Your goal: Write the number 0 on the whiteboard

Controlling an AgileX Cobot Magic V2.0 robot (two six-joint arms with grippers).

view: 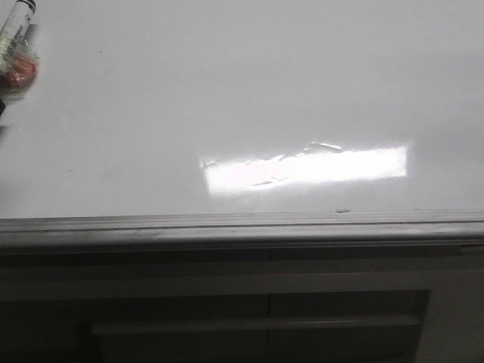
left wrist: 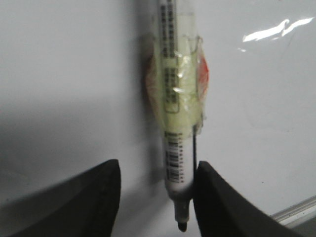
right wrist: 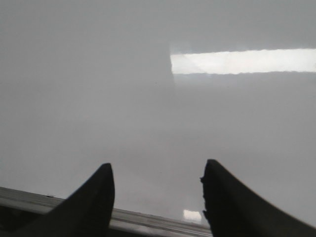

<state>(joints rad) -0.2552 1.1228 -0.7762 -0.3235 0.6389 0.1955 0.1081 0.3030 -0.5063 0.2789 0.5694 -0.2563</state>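
1. Across most of the front view lies the whiteboard (view: 249, 83), glossy white, with a bright rectangular glare (view: 306, 168) right of centre near its near edge.
2. Along that near edge runs the grey ridged frame (view: 242, 224); a grey panelled cabinet (view: 257, 302) sits below it.
3. No drawn 0 shows on the board in any view; only faint dark flecks sit around the glare.
4. At the far left corner a marker (view: 17, 26) with a black end and a red-and-clear tape wad (view: 23, 68) lies on the board.
5. Left hand (left wrist: 153, 197) is released, fingers spread; the marker (left wrist: 174, 98) lies between them, its tip close to the right finger (left wrist: 222, 207), contact unclear.
6. Right hand (right wrist: 157, 197) is released and empty, over bare board near the frame (right wrist: 148, 223).
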